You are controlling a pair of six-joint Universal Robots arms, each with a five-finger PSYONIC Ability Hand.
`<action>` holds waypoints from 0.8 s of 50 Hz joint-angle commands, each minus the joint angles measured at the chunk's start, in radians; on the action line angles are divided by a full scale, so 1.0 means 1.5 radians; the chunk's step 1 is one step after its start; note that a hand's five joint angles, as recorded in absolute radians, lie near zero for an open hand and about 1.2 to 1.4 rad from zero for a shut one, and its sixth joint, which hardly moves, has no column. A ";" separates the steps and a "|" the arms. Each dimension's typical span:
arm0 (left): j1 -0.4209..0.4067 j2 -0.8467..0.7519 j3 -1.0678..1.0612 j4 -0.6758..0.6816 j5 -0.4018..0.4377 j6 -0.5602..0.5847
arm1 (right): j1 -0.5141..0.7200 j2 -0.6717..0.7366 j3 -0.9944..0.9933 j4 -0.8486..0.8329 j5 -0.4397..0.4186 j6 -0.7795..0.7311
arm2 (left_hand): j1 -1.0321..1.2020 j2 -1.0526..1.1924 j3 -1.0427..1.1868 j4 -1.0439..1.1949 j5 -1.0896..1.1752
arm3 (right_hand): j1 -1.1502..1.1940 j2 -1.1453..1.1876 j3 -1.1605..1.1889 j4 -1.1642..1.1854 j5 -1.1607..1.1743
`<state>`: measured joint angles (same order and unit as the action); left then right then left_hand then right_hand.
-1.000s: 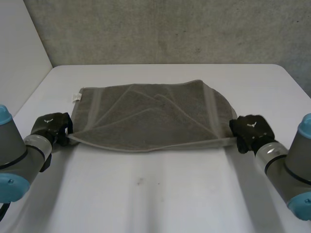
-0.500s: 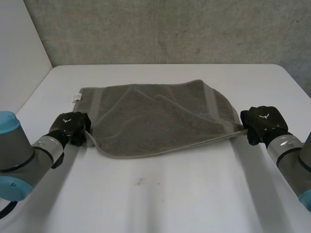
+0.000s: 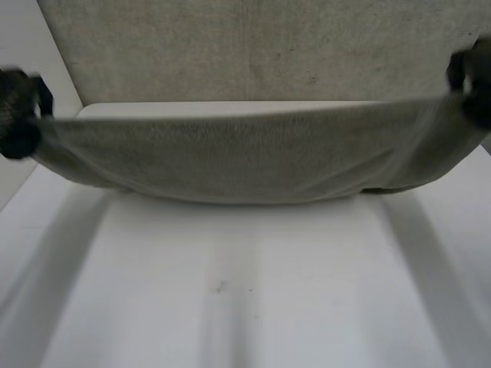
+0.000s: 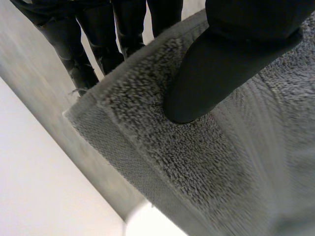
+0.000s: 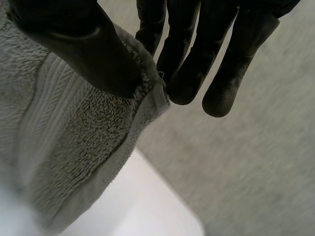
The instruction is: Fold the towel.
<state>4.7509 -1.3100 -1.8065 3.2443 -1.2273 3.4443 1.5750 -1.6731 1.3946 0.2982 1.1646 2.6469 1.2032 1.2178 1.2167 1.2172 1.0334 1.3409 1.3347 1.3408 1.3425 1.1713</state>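
The grey towel (image 3: 245, 157) hangs stretched in the air between my two hands, sagging in the middle above the white table (image 3: 245, 291). My left hand (image 3: 17, 115) is raised at the far left and pinches the towel's left corner. In the left wrist view its thumb (image 4: 221, 64) presses the towel (image 4: 197, 162) against the fingers (image 4: 83, 44) behind it. My right hand (image 3: 472, 84) is raised at the far right on the other corner. In the right wrist view its thumb (image 5: 83, 44) clamps the towel (image 5: 69, 132) edge against the fingers (image 5: 187, 54).
A grey wall (image 3: 253, 46) stands behind the table's far edge. A lighter wall (image 3: 31, 38) runs along the left side.
Both hands have risen sharply and spread outward, lifting the towel off the table so it now hangs taut between them.
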 commanded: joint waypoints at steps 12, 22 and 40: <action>-0.056 -0.241 0.097 -0.011 0.003 -0.028 | 0.036 0.294 -0.221 0.290 0.050 -0.207 | 0.129 0.119 0.120 0.119 0.126 | 0.037 0.041 0.037 0.036 0.034; -0.127 -0.439 0.449 -0.049 -0.141 0.012 | 0.130 0.490 -0.563 0.205 0.154 -0.204 | 0.129 0.119 0.120 0.119 0.126 | 0.037 0.041 0.037 0.036 0.034; -0.136 -0.398 0.523 0.053 -0.201 -0.262 | 0.150 0.412 -0.485 -0.160 0.153 0.036 | 0.129 0.119 0.120 0.119 0.126 | 0.037 0.041 0.037 0.036 0.034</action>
<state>4.5432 -1.9105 -0.8598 3.3040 -1.5455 3.0912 1.8025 -1.0301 0.4769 0.0097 1.4090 2.6936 1.2040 1.2184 1.2173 1.2193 1.0335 1.3416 1.3348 1.3451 1.3426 1.1809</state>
